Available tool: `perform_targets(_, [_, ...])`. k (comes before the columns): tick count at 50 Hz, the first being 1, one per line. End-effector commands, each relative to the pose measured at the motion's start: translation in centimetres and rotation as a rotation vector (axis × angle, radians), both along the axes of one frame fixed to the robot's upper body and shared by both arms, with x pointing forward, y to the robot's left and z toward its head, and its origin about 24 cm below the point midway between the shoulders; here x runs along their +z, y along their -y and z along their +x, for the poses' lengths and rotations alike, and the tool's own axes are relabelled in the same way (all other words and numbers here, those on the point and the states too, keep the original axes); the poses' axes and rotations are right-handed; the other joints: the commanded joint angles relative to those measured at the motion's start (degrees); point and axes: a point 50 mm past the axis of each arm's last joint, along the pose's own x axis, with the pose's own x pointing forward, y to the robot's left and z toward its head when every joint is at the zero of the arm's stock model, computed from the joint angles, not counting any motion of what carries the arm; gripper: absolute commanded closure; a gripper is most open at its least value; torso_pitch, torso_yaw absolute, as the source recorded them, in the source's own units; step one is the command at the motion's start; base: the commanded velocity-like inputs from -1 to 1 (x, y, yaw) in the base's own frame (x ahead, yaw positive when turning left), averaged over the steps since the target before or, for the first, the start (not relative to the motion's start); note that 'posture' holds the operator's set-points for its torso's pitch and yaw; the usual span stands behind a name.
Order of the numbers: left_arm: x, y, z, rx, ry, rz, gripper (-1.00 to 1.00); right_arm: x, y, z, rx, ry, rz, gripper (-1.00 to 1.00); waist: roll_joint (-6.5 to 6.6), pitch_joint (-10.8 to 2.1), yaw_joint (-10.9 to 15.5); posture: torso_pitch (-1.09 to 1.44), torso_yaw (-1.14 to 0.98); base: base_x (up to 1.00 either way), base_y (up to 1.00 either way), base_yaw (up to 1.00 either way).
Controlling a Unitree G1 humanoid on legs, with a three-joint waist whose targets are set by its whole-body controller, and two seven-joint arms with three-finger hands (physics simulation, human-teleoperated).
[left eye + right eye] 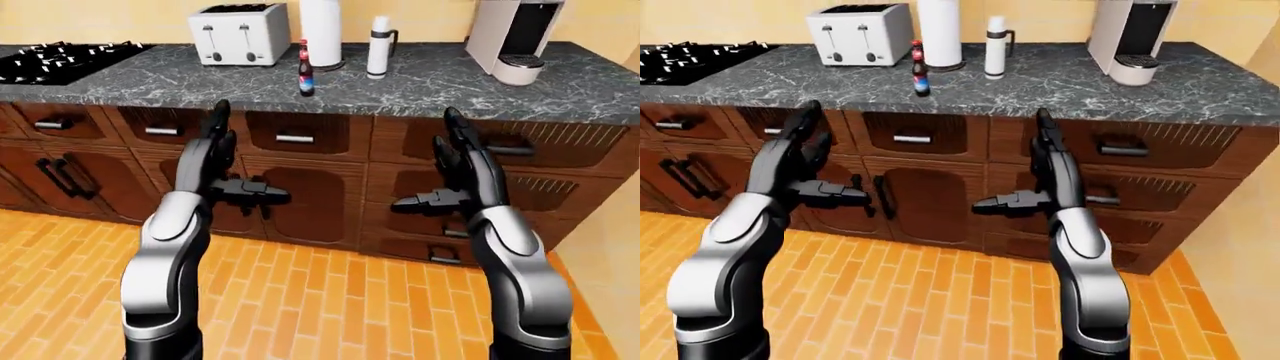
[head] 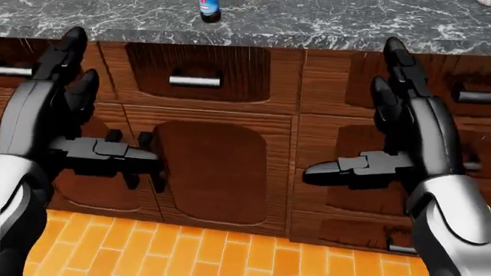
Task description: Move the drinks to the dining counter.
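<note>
Both my left hand (image 1: 213, 161) and right hand (image 1: 462, 174) hang spread and empty before the cabinet doors in the left-eye view. On the countertop (image 1: 420, 82), near its near edge, stands the drink bottle (image 1: 306, 70): dark glass, red cap, blue label, just beside the toaster (image 1: 239, 34). Head view shows only its base at the top edge.

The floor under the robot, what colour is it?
Orange brick-patterned tiles on the floor, best seen in the left-eye view.
</note>
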Motion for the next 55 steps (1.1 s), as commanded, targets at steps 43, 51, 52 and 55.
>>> perform_targets(43, [3.7,-2.4,-0.1,0.013,0.11,-0.001,-1.0,5.9,-2.8,1.4,0.041,0.133,-0.079,-1.0,5.65,-1.4,1.71,0.0,0.0,0.37,0.1,0.34])
perform_targets(51, [4.1,-2.2,0.0,0.006,0.119,0.006,-1.0,6.5,-2.0,1.0,0.01,0.147,-0.056,-1.0,4.83,-0.18,-0.29,0.0,0.0,0.04,0.0,0.12])
perform_targets(52, [4.3,-2.1,-0.2,0.005,0.12,0.006,-1.0,6.5,-1.9,0.9,0.008,0.15,-0.056,-1.0,4.77,-0.33,-0.47,0.0,0.0,0.0,0.0,0.0])
perform_targets(55, [4.4,-2.0,-0.3,0.005,0.121,0.009,-1.0,6.4,-1.8,1.0,0.001,0.147,-0.055,-1.0,4.17,-0.94,-1.02,0.0,0.0,0.0,0.0,0.0])
